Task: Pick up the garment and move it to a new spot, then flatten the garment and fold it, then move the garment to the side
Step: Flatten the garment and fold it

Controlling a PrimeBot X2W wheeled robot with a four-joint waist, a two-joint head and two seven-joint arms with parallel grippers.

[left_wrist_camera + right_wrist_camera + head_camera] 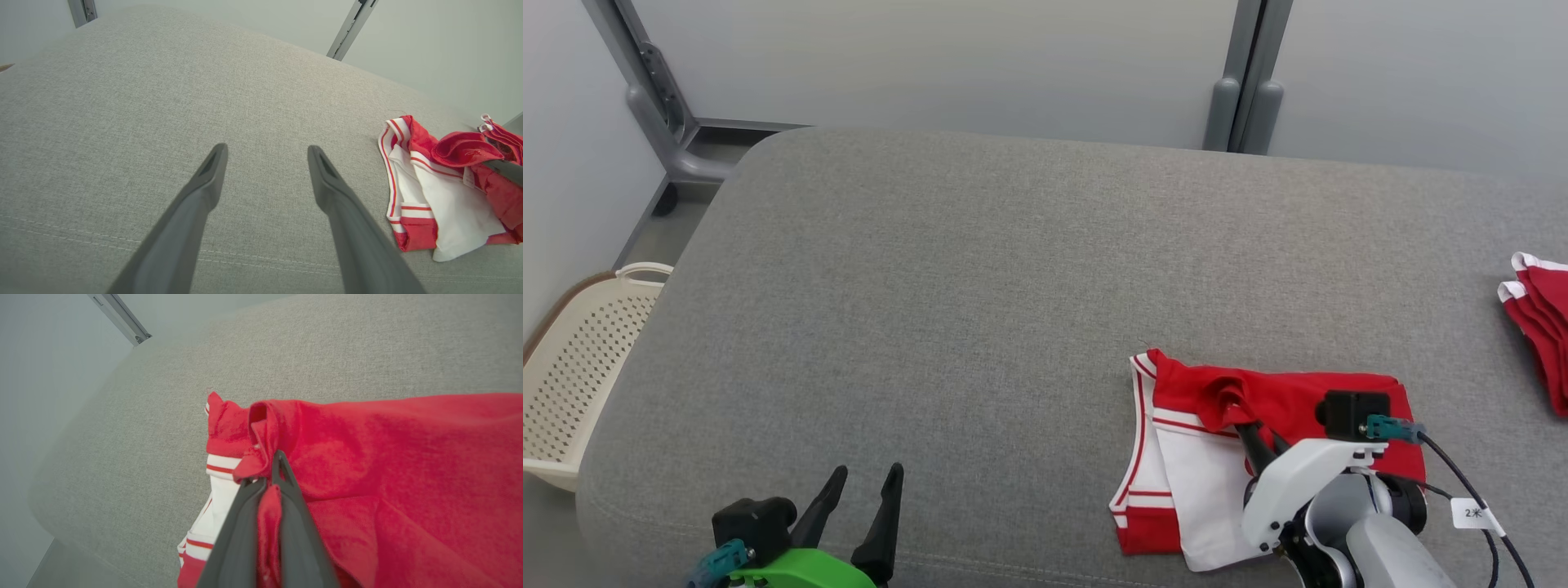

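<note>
A red and white garment (1217, 457) lies partly folded on the grey cushioned surface (980, 310), near its front right. My right gripper (1245, 425) is shut on a raised red fold of the garment (367, 465), with cloth pinched between its fingers (286, 498). The left wrist view has the same garment (433, 192) at its right, its red top layer lifted. My left gripper (864, 480) hovers open over bare cushion at the front left, well away from the garment, with nothing between its fingers (208, 171).
More red and white clothing (1539, 318) lies at the right edge of the surface. A cream perforated laundry basket (580, 367) stands on the floor to the left. Grey metal frame posts (1245, 90) rise behind the surface. A cable with a tag (1474, 513) trails from my right wrist.
</note>
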